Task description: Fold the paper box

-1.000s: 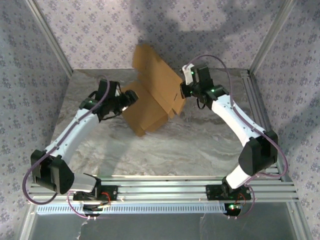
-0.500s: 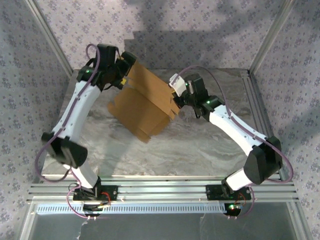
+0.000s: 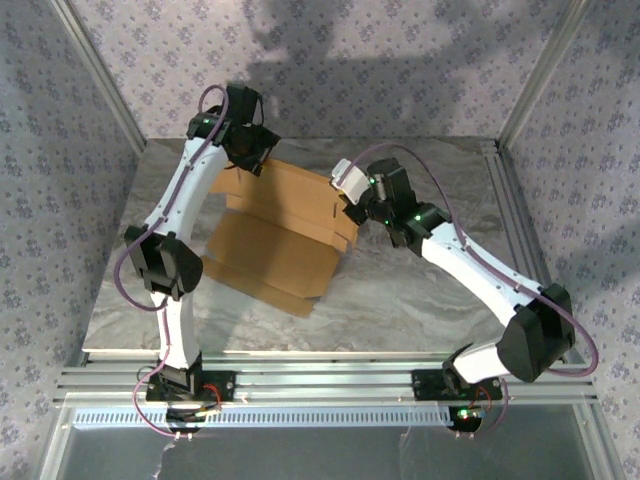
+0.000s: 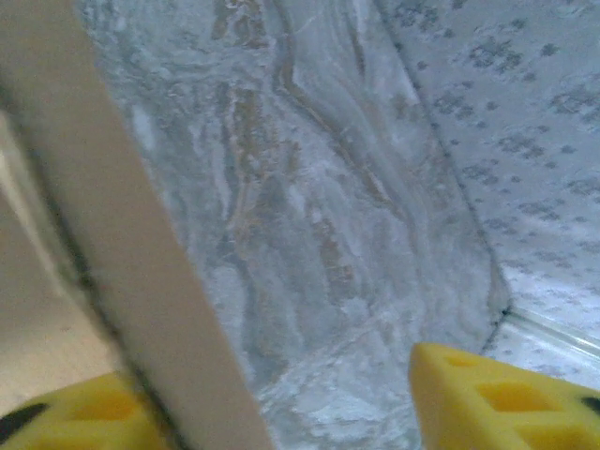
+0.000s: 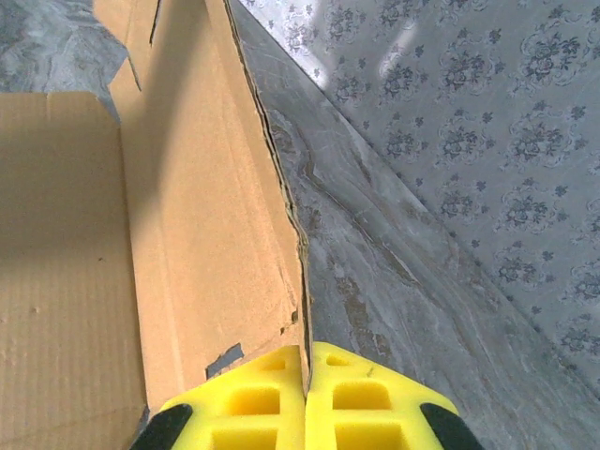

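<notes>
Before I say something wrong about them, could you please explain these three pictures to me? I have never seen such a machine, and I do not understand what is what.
You see two robot arms bolted to the near edge of a marble-patterned table. The wide picture comes from a fixed camera above and behind the arms. The other two come from small cameras on the wrists, so the yellow blocks at the bottom of each are that arm's own fingers. On the table lies a brown paper box, partly folded, with at least one wall raised. The right gripper is shut on the edge of a raised cardboard wall. The left gripper is open at the far side of the box, with a cardboard panel between its fingers, close to one of them.
</notes>
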Motion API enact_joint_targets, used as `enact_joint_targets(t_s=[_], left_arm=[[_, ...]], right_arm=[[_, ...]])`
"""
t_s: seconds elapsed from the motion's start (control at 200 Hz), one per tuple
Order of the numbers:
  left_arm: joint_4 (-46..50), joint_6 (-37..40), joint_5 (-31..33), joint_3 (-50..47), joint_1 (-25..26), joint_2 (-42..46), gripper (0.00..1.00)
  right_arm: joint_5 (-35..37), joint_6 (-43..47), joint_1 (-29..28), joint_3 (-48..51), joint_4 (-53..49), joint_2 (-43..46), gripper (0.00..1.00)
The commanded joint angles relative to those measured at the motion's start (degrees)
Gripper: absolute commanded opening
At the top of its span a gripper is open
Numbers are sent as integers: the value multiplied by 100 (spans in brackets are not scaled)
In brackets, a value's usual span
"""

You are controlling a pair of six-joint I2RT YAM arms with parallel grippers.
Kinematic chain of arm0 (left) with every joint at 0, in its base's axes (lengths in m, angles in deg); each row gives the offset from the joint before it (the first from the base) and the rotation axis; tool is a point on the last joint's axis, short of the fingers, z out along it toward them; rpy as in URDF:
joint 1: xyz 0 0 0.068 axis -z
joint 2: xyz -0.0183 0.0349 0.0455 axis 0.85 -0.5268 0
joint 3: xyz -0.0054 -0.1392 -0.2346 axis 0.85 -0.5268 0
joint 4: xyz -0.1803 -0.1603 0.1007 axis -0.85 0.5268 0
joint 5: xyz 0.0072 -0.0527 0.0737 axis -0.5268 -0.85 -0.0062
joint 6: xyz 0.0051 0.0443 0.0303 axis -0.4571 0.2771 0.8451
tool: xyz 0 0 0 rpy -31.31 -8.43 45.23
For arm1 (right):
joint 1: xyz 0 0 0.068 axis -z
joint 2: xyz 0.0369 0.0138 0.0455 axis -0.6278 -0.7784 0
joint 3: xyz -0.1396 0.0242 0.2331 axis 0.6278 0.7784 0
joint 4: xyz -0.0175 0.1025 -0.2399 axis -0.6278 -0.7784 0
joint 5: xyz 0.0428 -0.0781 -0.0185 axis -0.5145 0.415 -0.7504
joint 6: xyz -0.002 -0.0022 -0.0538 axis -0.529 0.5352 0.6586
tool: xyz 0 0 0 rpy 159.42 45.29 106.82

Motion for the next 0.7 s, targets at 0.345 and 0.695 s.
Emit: enact_joint_targets(t_s=[0.345,0.695], left_arm=[[-629,-412,-379,-1299,-192,615,12],[-1659,-1456,53,-3065,13,1654,11]], right_arm=[[-159,-248,389,-327,440,-243,13],[490,-6899,-61,211,-246,1419,79]])
